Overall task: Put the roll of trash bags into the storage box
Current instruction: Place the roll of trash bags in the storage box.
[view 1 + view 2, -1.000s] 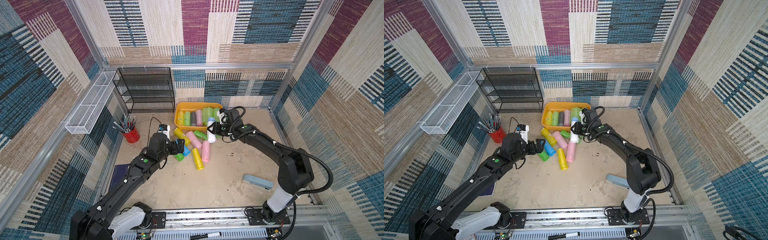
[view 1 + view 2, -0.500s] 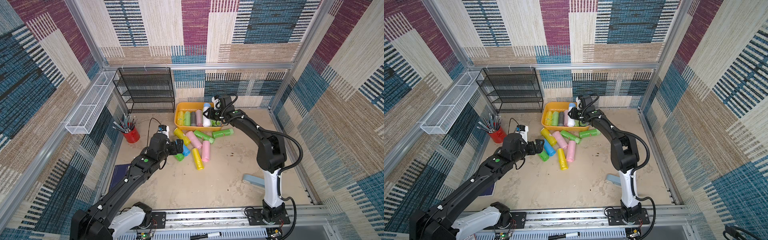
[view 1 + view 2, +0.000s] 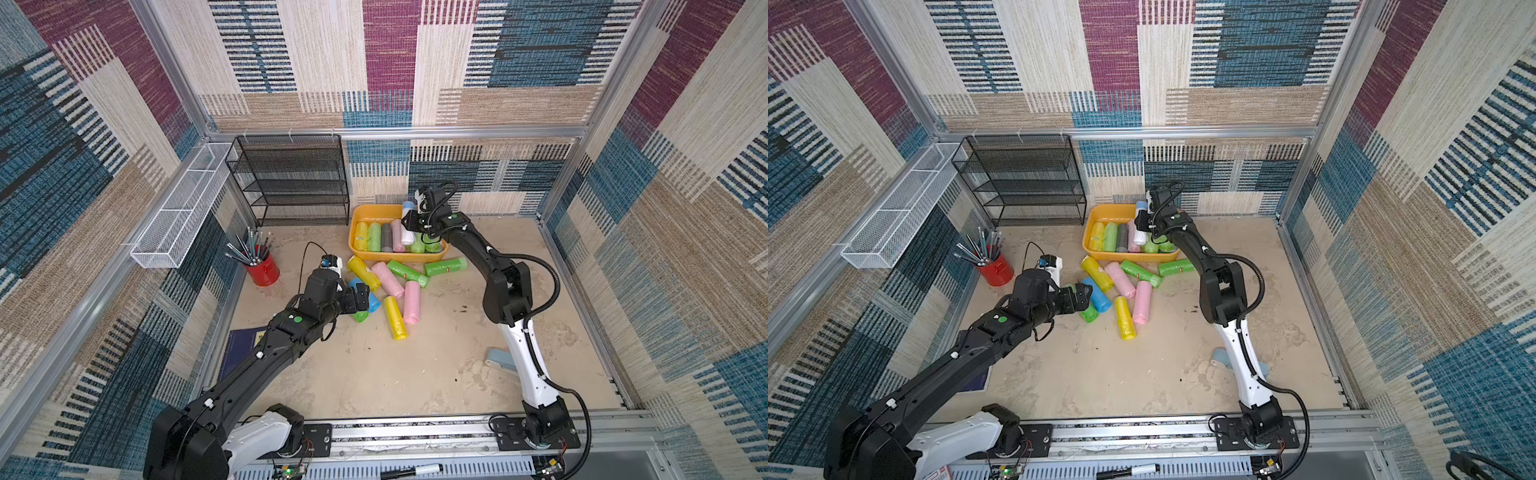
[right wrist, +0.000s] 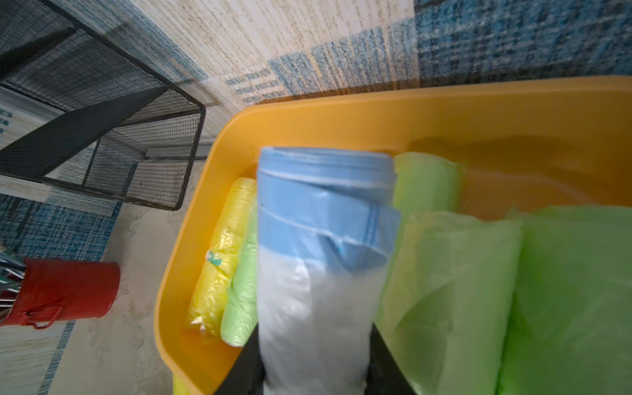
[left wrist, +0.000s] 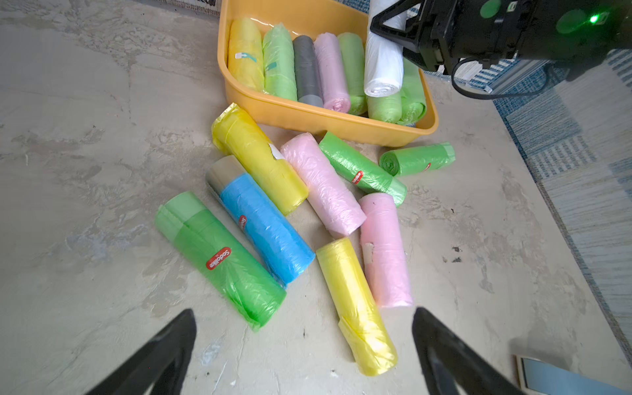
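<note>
The right gripper [image 3: 409, 224], clamped on the white plastic roll of trash bags with a pale blue end [image 4: 325, 256], holds it over the shallow orange-yellow plastic storage box [image 3: 392, 257] at the far side: placing is in hand. Next it likely must lower and release. The left gripper [image 5: 304, 321] hangs wide open, empty, above loose coloured rolls [image 5: 263, 236].

Loose rolls [image 3: 387, 279] in frt of box [image 3: 372, 212]
</note>
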`<control>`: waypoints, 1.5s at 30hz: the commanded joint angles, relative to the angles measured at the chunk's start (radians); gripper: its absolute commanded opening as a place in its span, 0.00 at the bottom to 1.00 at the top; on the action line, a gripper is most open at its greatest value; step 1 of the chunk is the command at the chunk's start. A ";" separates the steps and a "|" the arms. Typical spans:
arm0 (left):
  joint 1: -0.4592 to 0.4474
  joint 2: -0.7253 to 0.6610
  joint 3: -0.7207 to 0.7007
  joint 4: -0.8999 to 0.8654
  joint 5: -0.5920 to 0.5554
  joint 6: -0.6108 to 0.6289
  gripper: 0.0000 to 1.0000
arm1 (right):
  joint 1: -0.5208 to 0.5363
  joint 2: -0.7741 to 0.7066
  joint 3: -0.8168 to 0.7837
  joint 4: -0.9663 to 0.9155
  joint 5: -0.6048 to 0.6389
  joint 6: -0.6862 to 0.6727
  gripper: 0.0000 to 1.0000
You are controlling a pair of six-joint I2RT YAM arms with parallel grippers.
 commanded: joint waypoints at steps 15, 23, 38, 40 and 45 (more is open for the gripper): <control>0.000 -0.045 0.049 -0.105 -0.067 -0.041 0.99 | 0.001 -0.002 0.011 -0.007 0.076 -0.082 0.77; 0.000 -0.106 0.044 -0.164 -0.076 -0.038 0.98 | 0.007 -0.148 -0.081 -0.007 0.072 -0.085 0.99; 0.000 -0.225 0.016 -0.189 -0.068 -0.027 0.98 | 0.021 -0.686 -0.780 0.333 -0.026 0.015 0.99; 0.000 -0.231 0.009 -0.184 -0.072 -0.026 0.99 | 0.021 -0.752 -0.874 0.371 -0.031 0.032 0.99; 0.000 -0.232 -0.006 -0.163 -0.047 -0.025 0.98 | 0.021 -0.885 -1.061 0.423 -0.032 0.073 0.99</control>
